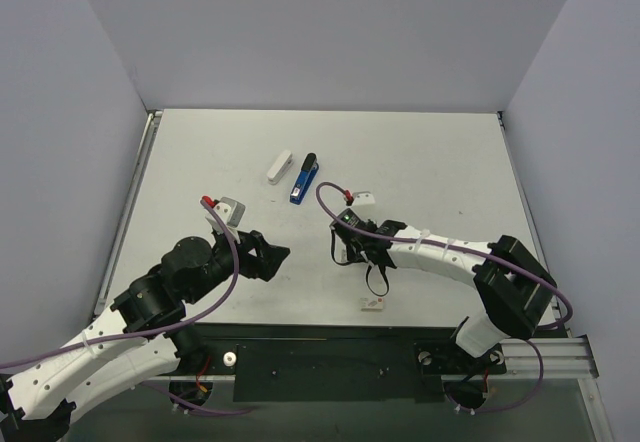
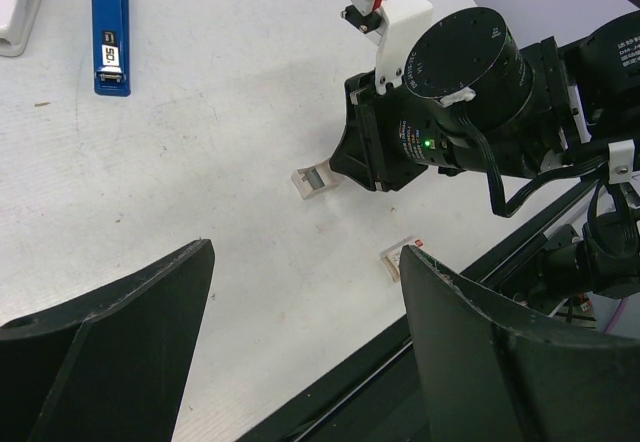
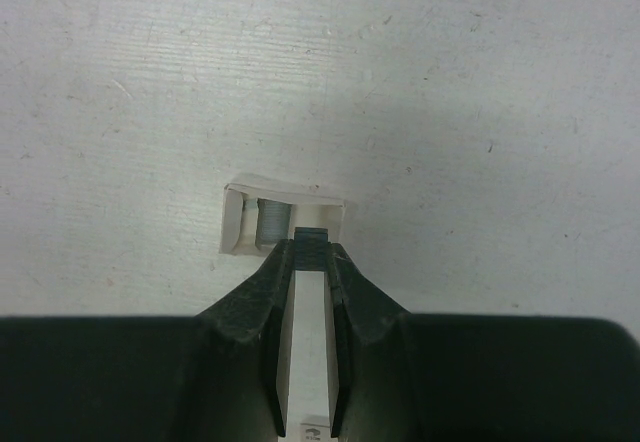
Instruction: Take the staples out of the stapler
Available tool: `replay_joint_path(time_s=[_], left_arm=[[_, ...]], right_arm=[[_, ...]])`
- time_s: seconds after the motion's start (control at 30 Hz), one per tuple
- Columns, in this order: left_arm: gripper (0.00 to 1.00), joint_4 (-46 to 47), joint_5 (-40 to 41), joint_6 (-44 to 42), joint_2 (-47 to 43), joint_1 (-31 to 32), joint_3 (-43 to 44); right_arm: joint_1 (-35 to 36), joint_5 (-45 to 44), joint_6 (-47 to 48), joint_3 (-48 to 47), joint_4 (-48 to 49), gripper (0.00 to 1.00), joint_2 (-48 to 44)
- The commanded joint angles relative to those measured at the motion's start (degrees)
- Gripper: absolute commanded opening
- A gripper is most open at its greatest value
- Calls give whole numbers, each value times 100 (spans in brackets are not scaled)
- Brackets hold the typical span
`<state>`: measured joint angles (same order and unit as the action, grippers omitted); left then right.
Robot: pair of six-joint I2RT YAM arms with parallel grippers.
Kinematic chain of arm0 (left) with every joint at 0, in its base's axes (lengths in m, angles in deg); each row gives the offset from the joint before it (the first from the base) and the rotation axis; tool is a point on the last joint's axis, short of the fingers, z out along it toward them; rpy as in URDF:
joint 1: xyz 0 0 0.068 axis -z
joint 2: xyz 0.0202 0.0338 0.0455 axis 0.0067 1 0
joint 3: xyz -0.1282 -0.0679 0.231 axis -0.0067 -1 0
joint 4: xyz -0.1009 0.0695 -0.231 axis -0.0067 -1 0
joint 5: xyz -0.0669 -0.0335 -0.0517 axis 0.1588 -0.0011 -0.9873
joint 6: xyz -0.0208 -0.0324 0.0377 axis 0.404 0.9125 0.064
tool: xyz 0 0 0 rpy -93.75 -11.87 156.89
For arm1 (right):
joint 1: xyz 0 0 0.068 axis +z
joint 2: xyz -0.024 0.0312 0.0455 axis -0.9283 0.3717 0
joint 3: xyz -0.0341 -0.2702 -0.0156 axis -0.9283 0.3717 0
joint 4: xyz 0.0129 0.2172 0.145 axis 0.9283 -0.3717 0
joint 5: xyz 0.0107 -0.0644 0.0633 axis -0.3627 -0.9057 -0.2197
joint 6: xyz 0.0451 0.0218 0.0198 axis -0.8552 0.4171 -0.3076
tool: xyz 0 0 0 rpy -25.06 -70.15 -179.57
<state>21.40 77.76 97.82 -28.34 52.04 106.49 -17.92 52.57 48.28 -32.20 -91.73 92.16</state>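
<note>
- Left end effector point(image 1: 275, 260): fingers are set wide apart with nothing held, over the near-left part of the surface point(image 1: 430, 162).
- White item point(image 1: 280, 167) and blue stapler point(image 1: 304, 179): both lie side by side toward the far middle, well apart from both arms. Whether staples remain inside cannot be told.
- Right end effector point(image 3: 311, 245): fingers are nearly together, pinched on a thin grey strip point(image 3: 311, 236), judged to be staples, just over an open little box point(image 3: 232, 224).
- Risk: the light box may be pushed or tipped if the strip is lowered off-centre, and the strip may slip from so narrow a pinch.
- Second box point(image 1: 372, 304): it lies near the front edge and could be swept off by the right forearm or its cable.
</note>
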Motion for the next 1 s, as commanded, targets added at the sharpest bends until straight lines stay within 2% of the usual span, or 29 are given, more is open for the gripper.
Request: replay_joint_path(time_s=[0.0,0.7,0.97], left_arm=[[86,345,-54,-24,-21,13,42],[85,302,-37,-59,-4,13,77],[86,301,-37,-68,32,13,112]], right_arm=[[-43,-82,-100,3,-2,4,26],[-60,-64,-214,-85,103,8,325],[-69,-64,-197,-129,112,16,378]])
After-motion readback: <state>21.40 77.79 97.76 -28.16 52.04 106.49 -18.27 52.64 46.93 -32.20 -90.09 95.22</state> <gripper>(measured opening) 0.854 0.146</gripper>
